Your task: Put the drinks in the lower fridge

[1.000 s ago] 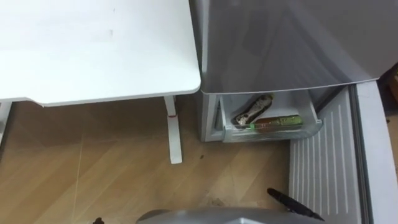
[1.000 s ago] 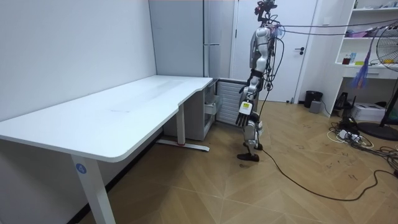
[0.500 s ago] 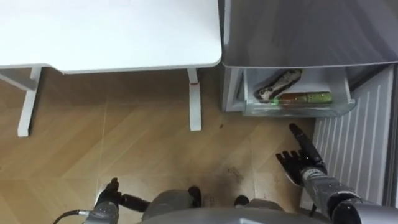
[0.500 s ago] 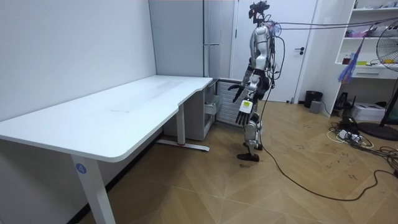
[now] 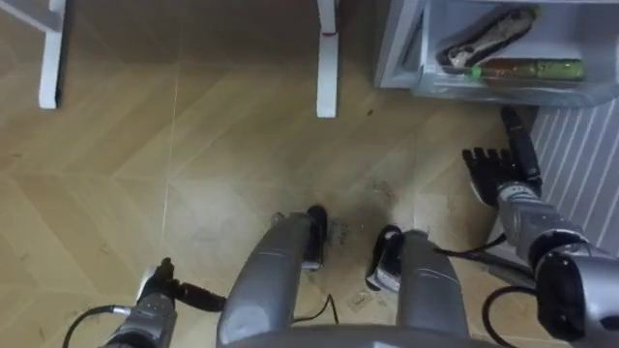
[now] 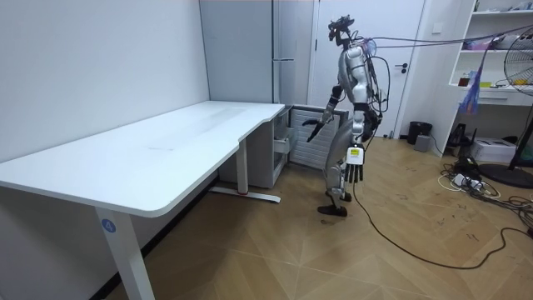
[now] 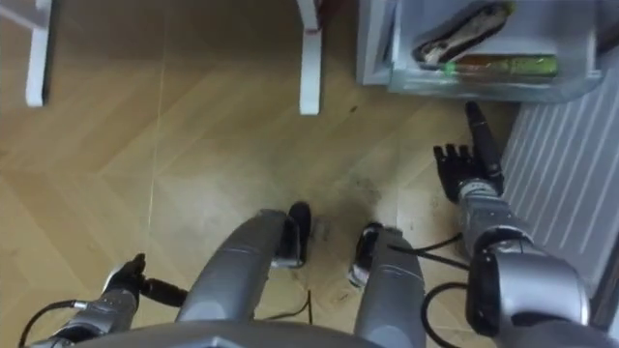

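The lower fridge drawer stands pulled out at the top right. A green bottle lies on its side in it, and a dark, mottled item lies slantwise behind the bottle. My right hand hangs open just in front of the drawer, one finger pointing at its front wall without touching it. It holds nothing. My left hand is low at my left side; in the room view this left hand hangs with straight, spread fingers and is empty. I stand facing the grey fridge.
The open fridge door's ribbed white inside runs along the right. White desk legs stand on the wooden floor left of the drawer, under the long white desk. Bare floor lies to my left.
My view has tipped down towards my legs and the floor. My right arm has come forward to the drawer, and my left hand has swung back beside my hip.
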Motion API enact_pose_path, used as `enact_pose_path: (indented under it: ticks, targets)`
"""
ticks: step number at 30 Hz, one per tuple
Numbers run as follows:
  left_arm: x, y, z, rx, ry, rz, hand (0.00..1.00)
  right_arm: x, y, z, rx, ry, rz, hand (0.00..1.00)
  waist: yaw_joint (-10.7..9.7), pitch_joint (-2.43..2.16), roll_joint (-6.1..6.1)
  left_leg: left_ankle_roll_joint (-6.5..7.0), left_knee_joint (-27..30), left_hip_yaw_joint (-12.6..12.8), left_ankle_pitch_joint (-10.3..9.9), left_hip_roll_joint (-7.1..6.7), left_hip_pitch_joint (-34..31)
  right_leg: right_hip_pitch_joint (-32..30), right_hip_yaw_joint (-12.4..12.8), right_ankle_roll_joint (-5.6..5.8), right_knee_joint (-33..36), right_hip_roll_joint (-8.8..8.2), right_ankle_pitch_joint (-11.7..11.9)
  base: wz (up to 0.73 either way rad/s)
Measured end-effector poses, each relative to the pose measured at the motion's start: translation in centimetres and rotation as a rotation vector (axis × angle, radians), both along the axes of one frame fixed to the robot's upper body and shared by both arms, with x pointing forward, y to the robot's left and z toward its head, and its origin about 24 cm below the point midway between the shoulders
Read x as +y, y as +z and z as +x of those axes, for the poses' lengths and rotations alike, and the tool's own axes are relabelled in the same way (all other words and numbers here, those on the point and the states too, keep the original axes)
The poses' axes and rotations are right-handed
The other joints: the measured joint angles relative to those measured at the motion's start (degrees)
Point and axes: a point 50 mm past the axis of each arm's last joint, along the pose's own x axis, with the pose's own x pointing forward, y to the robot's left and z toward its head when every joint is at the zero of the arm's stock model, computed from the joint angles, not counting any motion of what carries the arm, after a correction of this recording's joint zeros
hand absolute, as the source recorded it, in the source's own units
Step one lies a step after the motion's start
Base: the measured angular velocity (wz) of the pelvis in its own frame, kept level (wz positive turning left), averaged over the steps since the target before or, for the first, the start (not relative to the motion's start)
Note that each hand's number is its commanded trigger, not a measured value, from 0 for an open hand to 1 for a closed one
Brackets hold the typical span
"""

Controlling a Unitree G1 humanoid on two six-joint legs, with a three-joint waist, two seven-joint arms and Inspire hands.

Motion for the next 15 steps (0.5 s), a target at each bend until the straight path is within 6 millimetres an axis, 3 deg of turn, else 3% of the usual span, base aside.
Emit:
enact_pose_path:
  ticks: [2, 8, 11, 15]
  targets:
    - [-0.2, 0.1, 0.6, -0.009, -0.020, 0.005, 0.00, -0.6, 1.0, 0.9, -0.046, -0.001, -0.025, 0.00, 0.14, -0.04, -0.58, 0.07, 5.25, 0.04, -1.19, -0.07, -5.33, -5.22, 0.23, -0.31, 5.84, -1.12, -1.87, 0.17]
    - [-0.2, 0.6, 1.7, -0.063, 0.000, 0.044, 0.00, -2.6, 3.3, 2.5, -0.118, -0.040, -0.061, 0.00, 0.67, -0.25, -1.05, 0.06, 19.03, 0.35, -5.33, 0.14, -16.40, -15.64, 1.34, -1.07, 18.98, -1.89, -6.37, 0.00]
    - [-0.2, 0.6, 1.7, -0.056, -0.026, 0.052, 0.00, -3.6, 4.5, 3.0, -0.141, -0.028, -0.120, 0.00, 0.77, -0.53, -1.76, 0.33, 23.74, 1.08, -6.69, 0.19, -19.99, -19.78, 2.56, -1.28, 24.34, -2.72, -8.09, -0.01]
    - [0.8, 1.0, 1.9, -0.069, -0.039, 0.076, 0.00, -4.8, 6.5, 4.1, -0.200, -0.018, -0.172, 0.00, 0.35, -0.66, -2.07, 0.37, 29.29, 1.06, -7.95, 0.12, -24.55, -23.65, 2.33, -1.79, 29.89, -3.73, -10.03, 0.09]
